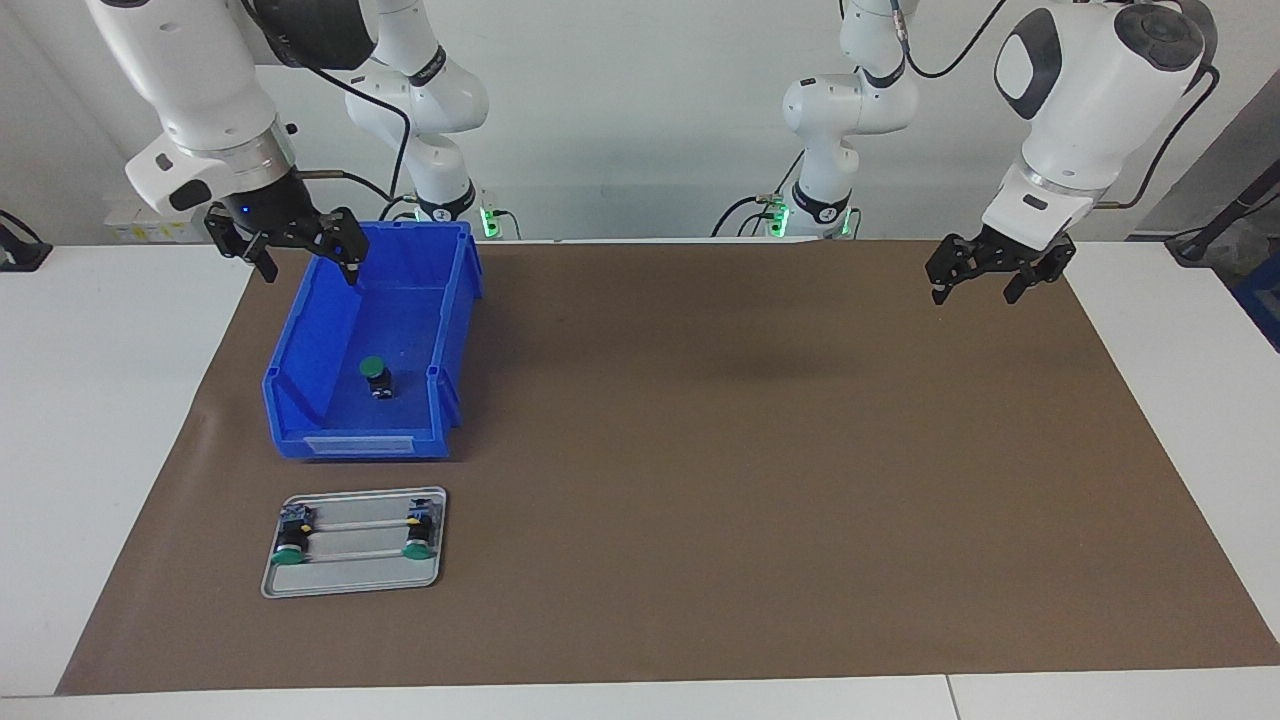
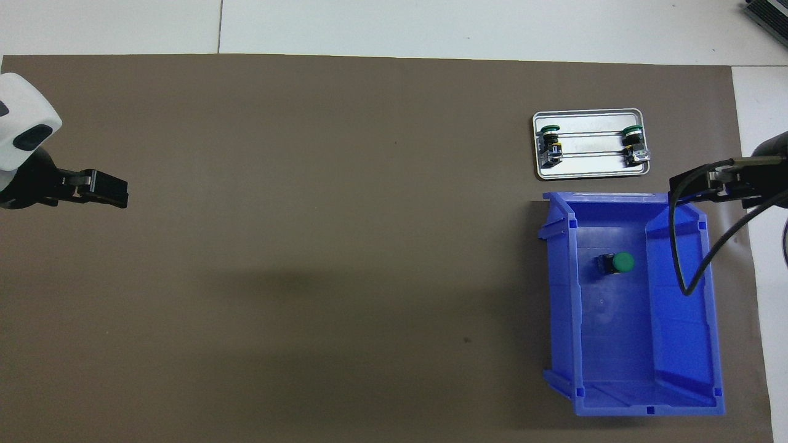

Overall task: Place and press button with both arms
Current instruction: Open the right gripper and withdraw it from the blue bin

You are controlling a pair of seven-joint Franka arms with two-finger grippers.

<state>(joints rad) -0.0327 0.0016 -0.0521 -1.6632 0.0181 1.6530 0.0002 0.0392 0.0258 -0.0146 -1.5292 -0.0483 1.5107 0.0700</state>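
In the facing view, the right arm's black two-finger gripper (image 1: pixel 305 262) hangs in the air over the end of the open blue plastic bin (image 1: pixel 455 330) farthest from the robots, its fingers spread wide and holding nothing. The bin sits on the brown mat (image 1: pixel 700 450) toward the right arm's end of the bench. On the bin's floor lies the small push-button with a round green cap and short black body (image 1: pixel 377 376), roughly midway between the side walls, touching neither. Farther from the robots than the bin, near the mat's edge, rests a flat silver metal tray (image 1: pixel 355 585) carrying two more green-capped buttons (image 1: pixel 291 538), one at each end of a pair of thin rails. The left arm's black gripper (image 1: pixel 997 279) waits above the mat toward the left arm's end, fingers likewise wide apart and empty.
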